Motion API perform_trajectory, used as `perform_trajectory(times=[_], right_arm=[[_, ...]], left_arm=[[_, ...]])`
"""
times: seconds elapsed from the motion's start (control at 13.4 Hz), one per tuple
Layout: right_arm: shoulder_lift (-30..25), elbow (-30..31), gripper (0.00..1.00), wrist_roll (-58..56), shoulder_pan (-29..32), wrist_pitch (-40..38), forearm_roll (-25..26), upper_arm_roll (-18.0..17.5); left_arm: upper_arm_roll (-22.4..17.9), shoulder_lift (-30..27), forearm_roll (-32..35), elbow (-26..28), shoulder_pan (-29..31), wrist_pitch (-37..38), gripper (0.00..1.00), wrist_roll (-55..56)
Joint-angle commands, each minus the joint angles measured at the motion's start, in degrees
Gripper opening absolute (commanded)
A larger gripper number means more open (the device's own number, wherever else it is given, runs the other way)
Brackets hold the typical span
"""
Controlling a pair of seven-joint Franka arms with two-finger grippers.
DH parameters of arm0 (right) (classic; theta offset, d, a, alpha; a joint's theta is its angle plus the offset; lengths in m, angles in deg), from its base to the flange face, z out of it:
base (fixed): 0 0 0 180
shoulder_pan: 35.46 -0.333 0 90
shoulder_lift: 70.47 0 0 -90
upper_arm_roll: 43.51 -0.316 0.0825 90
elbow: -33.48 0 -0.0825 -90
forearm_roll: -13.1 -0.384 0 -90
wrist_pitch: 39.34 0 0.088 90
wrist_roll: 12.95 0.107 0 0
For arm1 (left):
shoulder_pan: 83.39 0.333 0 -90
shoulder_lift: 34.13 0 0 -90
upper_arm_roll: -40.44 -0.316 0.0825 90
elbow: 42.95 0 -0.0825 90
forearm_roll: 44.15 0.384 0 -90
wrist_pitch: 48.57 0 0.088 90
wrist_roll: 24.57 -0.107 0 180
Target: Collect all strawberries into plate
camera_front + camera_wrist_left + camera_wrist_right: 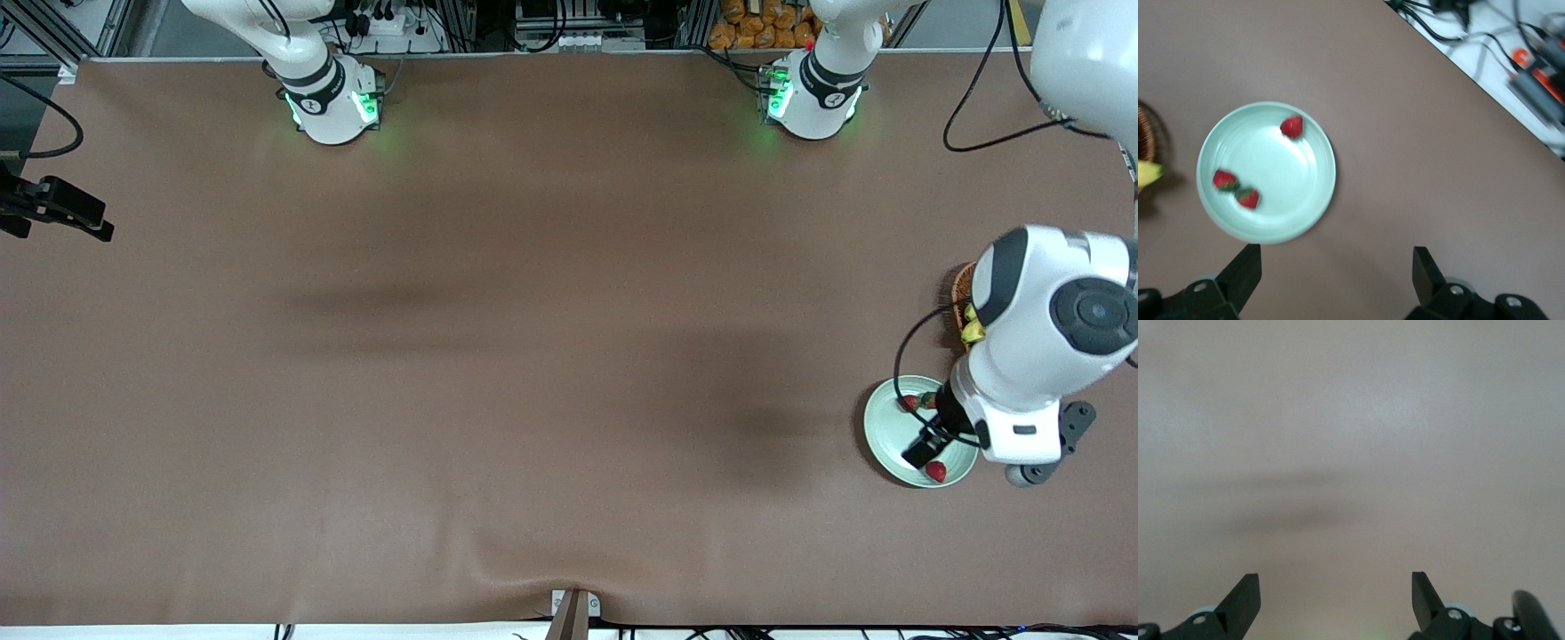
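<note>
A brown wicker basket (961, 298) sat at the table's edge toward the left arm's end, a yellow fruit (973, 331) showing at its rim, and most of it was covered in the front view by the left arm's bulky white wrist. Just beside it, nearer to the front camera, lay the pale green plate (880, 418), close to the same edge of the table. All three strawberries (1292, 126) were on the plate: one alone near the rim, two (1237, 189) side by side and touching (or all but touching). From the front only two showed clearly, one (936, 471) at the plate's near rim. The left gripper (926, 442) hung over the plate, jaws spread wide, holding nothing, touching nothing. The right gripper (1335, 600) waited over bare brown tabletop at the right arm's end, its fingers (1243, 599) equally wide apart and empty.
</note>
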Motion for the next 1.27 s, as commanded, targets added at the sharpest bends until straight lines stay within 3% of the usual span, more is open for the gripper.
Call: perform_trajectory(times=[0.0, 0.15, 0.3, 0.6, 0.75, 0.9, 1.19], right_arm=[[0.6, -1.5, 1.0, 0.2, 1.0, -0.9, 0.6, -0.9], [0.6, -1.5, 1.0, 0.2, 1.0, -1.2, 0.6, -0.9], [0.6, -1.5, 1.0, 0.2, 1.0, -1.3, 0.6, -0.9], [0.6, -1.5, 1.0, 0.3, 1.1, -1.4, 0.6, -0.9], [0.6, -1.5, 1.0, 0.3, 1.0, -1.4, 0.6, -0.9], [0.6, -1.5, 1.0, 0.3, 1.1, -1.4, 0.6, -0.9], [0.6, -1.5, 1.0, 0.3, 1.2, -1.6, 0.5, -0.8]], left_arm=[[3.2, -6.3, -2.4, 2.3, 0.9, 6.4, 1.0, -3.0], [2.7, -9.9, -6.3, 2.3, 0.0, 10.3, 1.0, -8.4], [-1.0, -13.7, -9.0, 2.4, -3.2, 14.1, 1.0, -14.7], [-15.2, -22.8, -19.0, 4.3, -12.5, 20.2, 1.0, -34.0], [-23.1, -25.3, -21.2, 5.2, -18.9, 23.7, 1.0, -42.7], [-28.1, -26.9, -23.0, 5.4, -22.8, 26.3, 1.0, -50.2], [-28.9, -31.8, -23.4, 11.1, -24.1, 27.2, 1.0, -55.0]])
